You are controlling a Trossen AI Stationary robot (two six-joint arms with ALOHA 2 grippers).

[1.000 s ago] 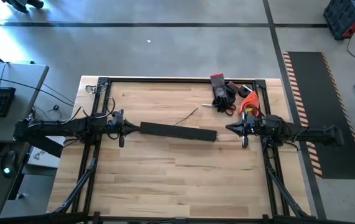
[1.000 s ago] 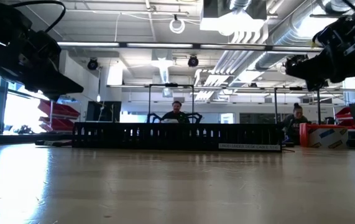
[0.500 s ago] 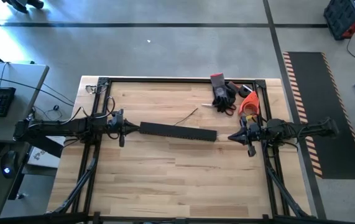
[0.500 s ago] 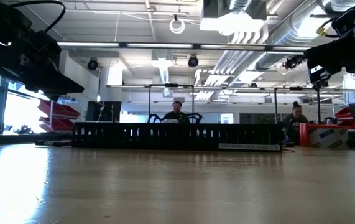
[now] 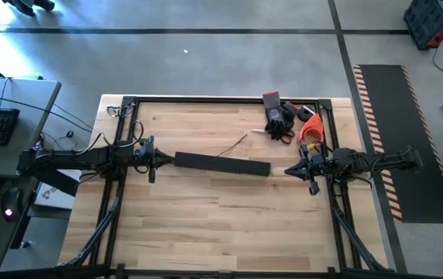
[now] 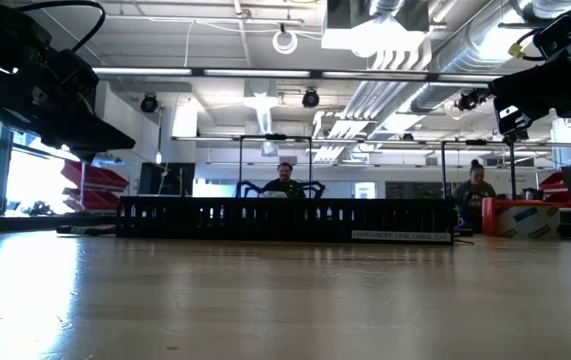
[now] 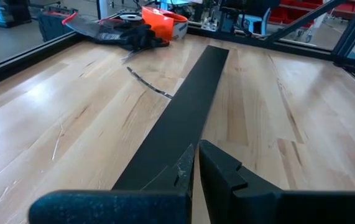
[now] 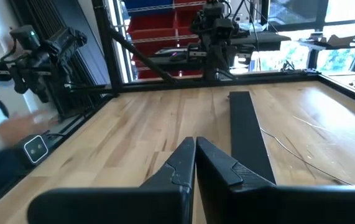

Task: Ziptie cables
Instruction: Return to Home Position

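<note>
Black duct (image 5: 223,163) lies covered on the bench (image 5: 205,225), cables hidden, I'd guess inside it; left jaws by one end, right jaws beyond the other, both clenched empty, so retreat without clipping it

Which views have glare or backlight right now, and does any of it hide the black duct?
Low view: window sheen washes the table at its left, and the left arm and right arm, both raised, are silhouettes against the ceiling lights; the black duct is readable. High view: even light, duct plain. Left wrist view: mild sheen on the wood only.
</note>
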